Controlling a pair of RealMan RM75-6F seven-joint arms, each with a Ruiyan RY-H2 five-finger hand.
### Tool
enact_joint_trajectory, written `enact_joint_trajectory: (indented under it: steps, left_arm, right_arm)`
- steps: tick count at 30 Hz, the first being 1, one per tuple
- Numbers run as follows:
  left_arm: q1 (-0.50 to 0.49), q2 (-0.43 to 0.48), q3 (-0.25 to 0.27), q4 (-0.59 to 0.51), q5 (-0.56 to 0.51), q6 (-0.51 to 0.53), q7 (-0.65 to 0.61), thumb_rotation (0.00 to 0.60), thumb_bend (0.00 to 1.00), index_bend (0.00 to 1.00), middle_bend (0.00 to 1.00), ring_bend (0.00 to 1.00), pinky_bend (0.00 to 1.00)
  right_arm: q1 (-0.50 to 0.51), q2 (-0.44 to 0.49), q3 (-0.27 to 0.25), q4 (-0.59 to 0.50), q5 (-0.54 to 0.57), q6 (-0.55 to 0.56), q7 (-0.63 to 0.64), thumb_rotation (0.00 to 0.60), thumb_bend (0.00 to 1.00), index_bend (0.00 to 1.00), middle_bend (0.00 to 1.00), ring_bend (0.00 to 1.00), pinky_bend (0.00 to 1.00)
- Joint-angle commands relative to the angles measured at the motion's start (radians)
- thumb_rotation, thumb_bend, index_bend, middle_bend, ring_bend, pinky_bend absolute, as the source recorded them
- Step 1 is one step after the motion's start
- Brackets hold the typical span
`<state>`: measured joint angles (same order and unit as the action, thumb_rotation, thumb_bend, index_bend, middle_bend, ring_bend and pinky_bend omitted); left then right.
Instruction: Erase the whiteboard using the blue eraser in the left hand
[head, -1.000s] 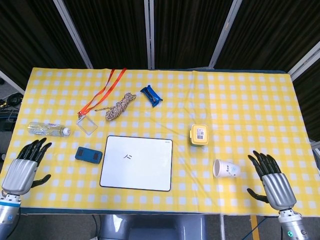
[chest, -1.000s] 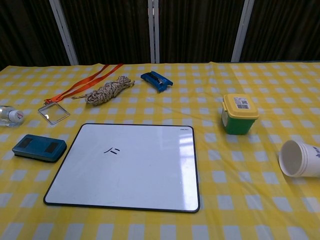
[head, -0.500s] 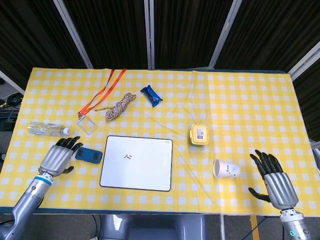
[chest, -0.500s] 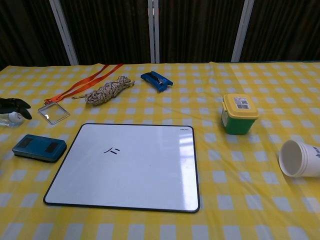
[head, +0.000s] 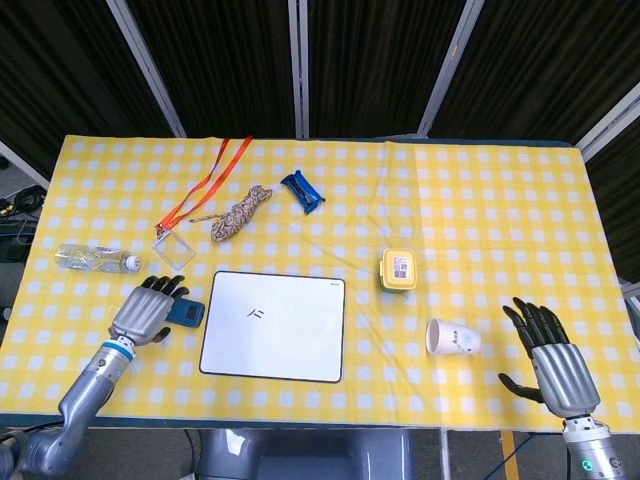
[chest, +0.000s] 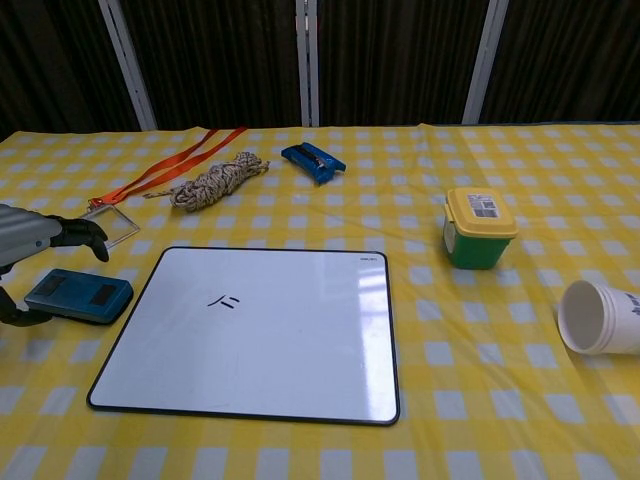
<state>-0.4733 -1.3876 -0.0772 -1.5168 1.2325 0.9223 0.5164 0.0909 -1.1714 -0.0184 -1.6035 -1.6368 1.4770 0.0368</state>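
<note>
The blue eraser (chest: 78, 296) lies flat on the yellow checked cloth just left of the whiteboard (chest: 250, 335), which carries a small black mark (chest: 224, 300) left of its middle. My left hand (head: 148, 310) hovers over the eraser's left end, fingers (chest: 80, 232) spread above it and the thumb low at its near side. It holds nothing. In the head view the hand covers only the left end of the eraser (head: 192, 314), beside the whiteboard (head: 280, 345). My right hand (head: 555, 362) is held open above the table's near right corner, seen only in the head view.
A water bottle (head: 95, 260) lies at the far left. Behind the board are an orange lanyard with a clear badge (head: 175, 248), a coil of rope (head: 240, 212) and a blue clip (head: 302, 190). A yellow-lidded tub (head: 398, 270) and a tipped paper cup (head: 452, 338) sit to the right.
My left hand has travelled from the table's near left edge rightward and forward until it is over the eraser. The right hand has barely shifted.
</note>
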Motion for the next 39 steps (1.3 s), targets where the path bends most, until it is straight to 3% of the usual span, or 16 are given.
enact_joint_trajectory:
  steps: [1,14,17,19,24,32,39]
  left_arm:
    - [-0.02,-0.016,0.005,0.003,-0.035,-0.024,0.017,0.6,0.29,0.23,0.09,0.14,0.17]
    - [-0.051,-0.081,0.015,0.054,-0.079,-0.009,0.019,0.6,0.31,0.29,0.16,0.19,0.2]
    - [-0.049,-0.09,0.016,0.058,-0.062,0.013,0.004,0.6,0.43,0.42,0.27,0.29,0.27]
    - [-0.042,-0.104,0.017,0.068,-0.033,0.05,-0.014,0.6,0.55,0.56,0.4,0.4,0.37]
    - [-0.023,-0.143,0.019,0.114,0.058,0.143,-0.096,0.6,0.64,0.74,0.56,0.53,0.49]
    - [-0.024,-0.201,0.023,0.197,0.244,0.287,-0.262,0.6,0.64,0.76,0.58,0.55,0.51]
    - [-0.059,-0.258,0.024,0.253,0.318,0.307,-0.303,0.6,0.64,0.77,0.58,0.55,0.52]
  right_arm:
    - [0.0,0.0,0.0,0.0,0.0,0.0,0.0,0.6,0.07,0.01,0.0,0.0,0.0]
    - [0.001,-0.004,-0.001,0.002,0.003,-0.006,-0.006,0.6,0.07,0.01,0.0,0.0,0.0]
    - [0.001,-0.004,0.0,0.003,0.004,-0.005,-0.006,0.6,0.07,0.01,0.0,0.0,0.0]
    - [0.0,-0.004,0.0,0.003,0.004,-0.005,-0.005,0.6,0.07,0.01,0.0,0.0,0.0]
    - [0.0,-0.005,-0.002,0.002,0.0,-0.002,-0.007,0.6,0.07,0.01,0.0,0.0,0.0]
    - [0.0,-0.004,-0.001,0.001,0.005,-0.006,-0.004,0.6,0.07,0.01,0.0,0.0,0.0]
    - [0.002,0.001,0.004,0.002,0.013,-0.009,0.014,0.6,0.07,0.01,0.0,0.0,0.0]
